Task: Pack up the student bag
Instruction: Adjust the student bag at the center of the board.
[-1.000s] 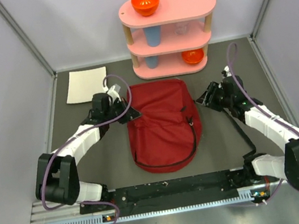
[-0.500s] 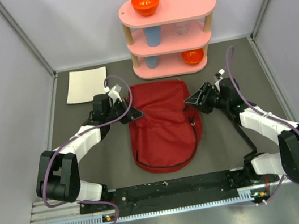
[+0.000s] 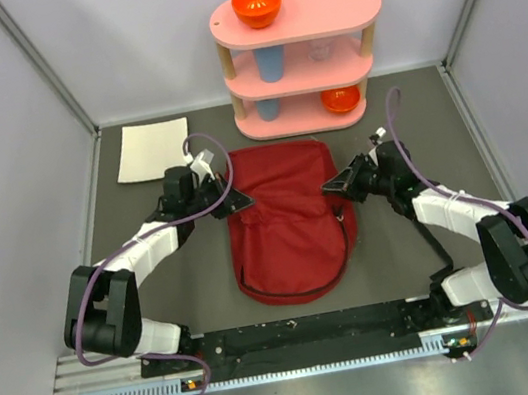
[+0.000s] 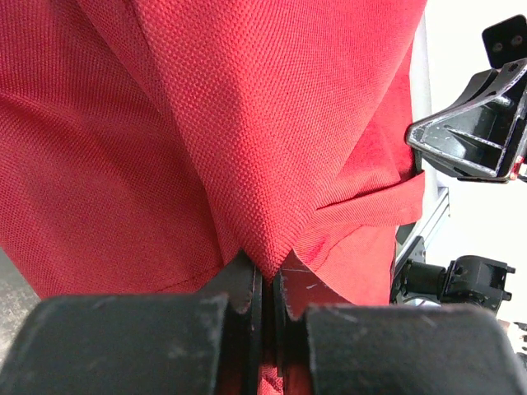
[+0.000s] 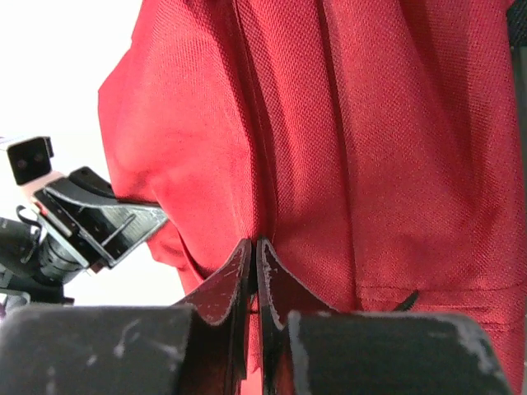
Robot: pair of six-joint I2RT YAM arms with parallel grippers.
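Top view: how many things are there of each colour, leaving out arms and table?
Orange: 2, top bowl and bottom bowl
Blue: 2, middle cup and bottom cup
Red: 1, student bag
White: 1, flat sheet
Pink: 1, shelf
Total: 7
One pale thing on the middle level: unclear, not counted.

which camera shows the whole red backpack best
The top external view: the student bag shows whole there, edge to edge. Each wrist view shows only close-up red fabric: the left wrist a fold pinched in the left gripper, the right wrist pleats at the right gripper.
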